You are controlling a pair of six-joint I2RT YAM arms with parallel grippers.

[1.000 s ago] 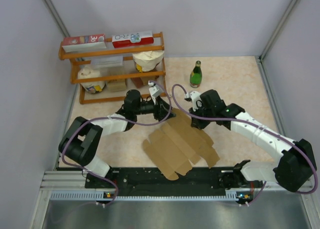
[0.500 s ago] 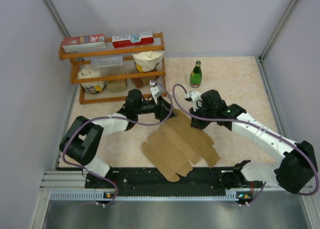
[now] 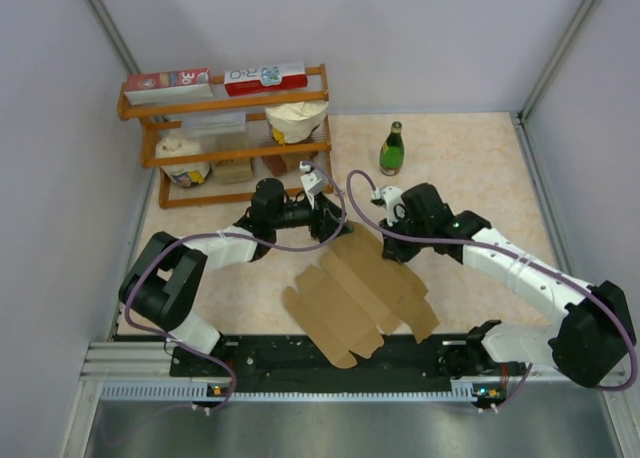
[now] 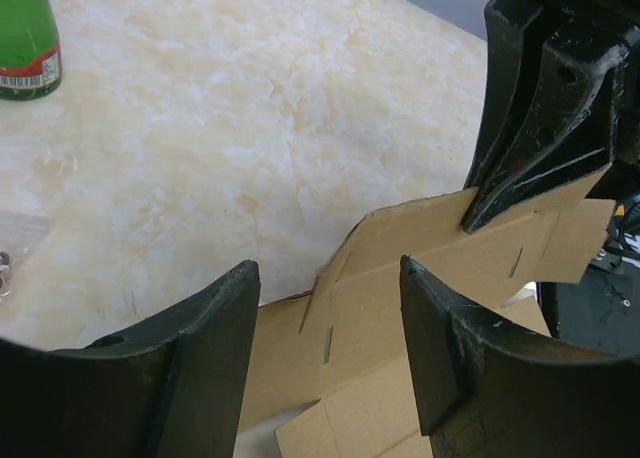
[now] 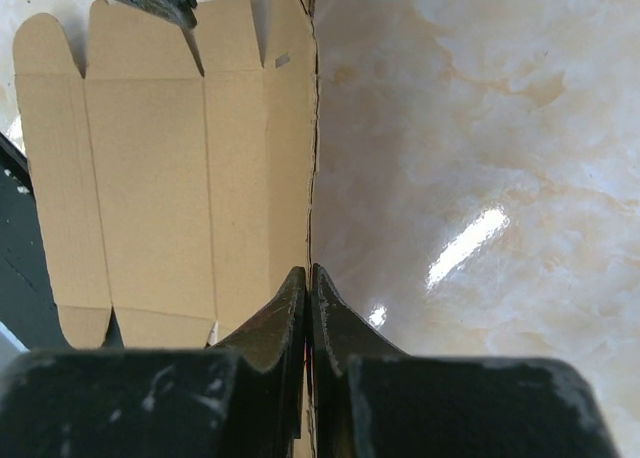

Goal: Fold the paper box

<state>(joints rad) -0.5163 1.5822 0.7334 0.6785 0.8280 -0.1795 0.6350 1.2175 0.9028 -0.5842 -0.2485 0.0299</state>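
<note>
Item: paper box (image 3: 358, 296), flat unfolded sheet on table (image 3: 470, 158) betw. your arms. Right gripper (image 5: 308, 275) fingers pressed together, pinching its far edge, prob. to raise that flap; left gripper (image 4: 328, 270) fingers spread, empty, poised by the far-left flaps for the next grip. Vs 1 s ago: sheet sits slightly nearer the arm bases, both grips unchanged

matt cardboard paper box (image 3: 355, 293), glossy marbled table (image 3: 470, 168) (glare spot), wooden shelf (image 3: 222, 100)

The paper box (image 3: 360, 293), a plain brown die-cut sheet, lies unfolded and diagonal, well short of the green bottle (image 3: 392, 148), its bottle-side edge lifted.
</note>
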